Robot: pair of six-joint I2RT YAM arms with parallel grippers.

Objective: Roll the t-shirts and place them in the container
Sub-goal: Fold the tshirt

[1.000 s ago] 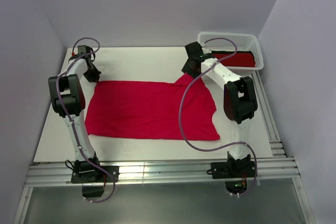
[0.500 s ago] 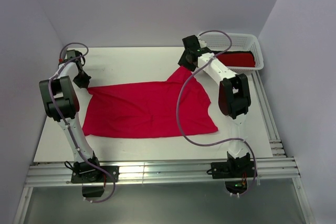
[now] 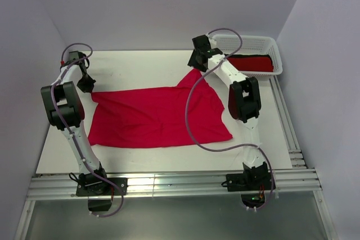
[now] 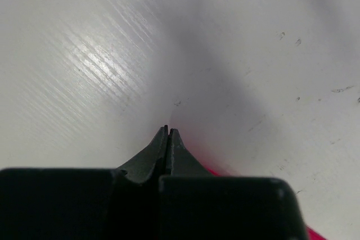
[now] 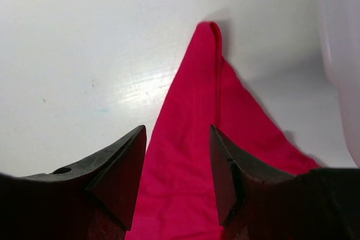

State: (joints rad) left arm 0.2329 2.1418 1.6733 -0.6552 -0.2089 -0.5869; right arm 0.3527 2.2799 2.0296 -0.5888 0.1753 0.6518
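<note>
The bright crimson t-shirt [image 3: 157, 119] lies spread flat across the middle of the white table [image 3: 140, 63]. My left gripper [image 3: 87, 86] is at the shirt's far left corner, jaws pressed shut [image 4: 168, 129]; a sliver of red cloth [image 4: 214, 171] shows under its fingers. My right gripper [image 3: 196, 63] hovers open over the far right sleeve, which is drawn out to a point [image 5: 205, 43]. In the right wrist view the cloth runs between the spread fingers [image 5: 176, 128] without being pinched. A deeper red rolled t-shirt [image 3: 256, 63] lies in the basket.
A white plastic basket [image 3: 271, 42] stands at the far right corner, close to my right gripper; its wall [image 5: 343, 49] shows at the right edge of the right wrist view. Walls close in on the left, back and right. An aluminium rail [image 3: 169, 184] runs along the near edge.
My left gripper moved left toward the wall and the shirt's left corner followed it. My right gripper moved farther back and left, leaving the sleeve stretched to a point.
</note>
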